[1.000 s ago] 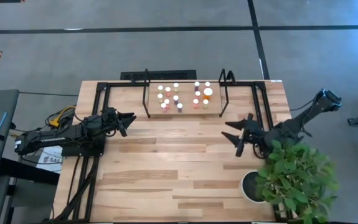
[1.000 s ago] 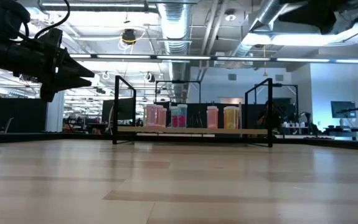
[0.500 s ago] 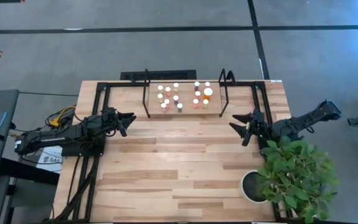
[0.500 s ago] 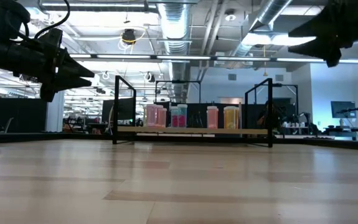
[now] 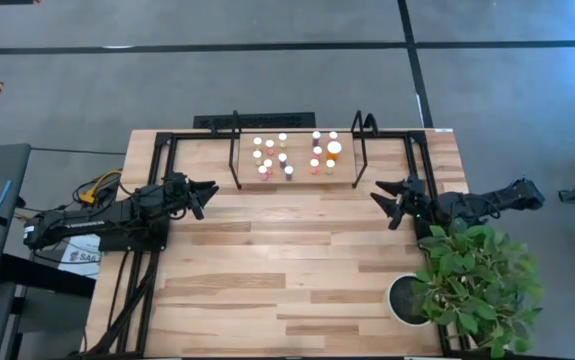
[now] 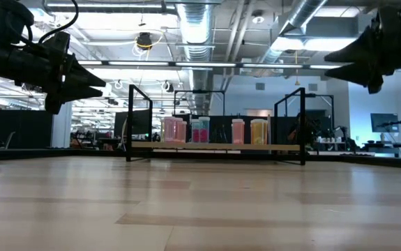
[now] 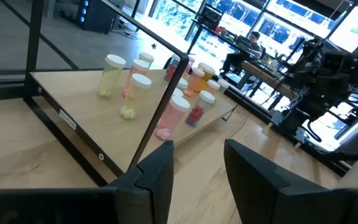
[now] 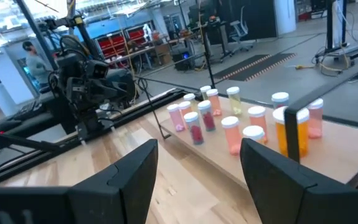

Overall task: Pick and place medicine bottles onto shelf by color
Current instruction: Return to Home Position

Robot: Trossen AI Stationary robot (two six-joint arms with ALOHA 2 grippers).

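At the far edge of the table (image 5: 287, 270), the medicine bottles (image 5: 295, 155) are standing on the shelf (image 5: 347, 172). The left gripper (image 5: 207, 198) and right gripper (image 5: 383, 203) are hovering nearby, fingers spread and empty, likely needing only level retreats.

Roughly fourteen medicine bottles (image 5: 282, 157), one shelf (image 5: 301, 150), one potted plant (image 5: 477, 275)

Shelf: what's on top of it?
About a dozen upright white-capped medicine bottles in two clusters on the shelf board; nothing else. In the low view, front bottles cover those behind. Left gripper and right gripper sit clear, open.
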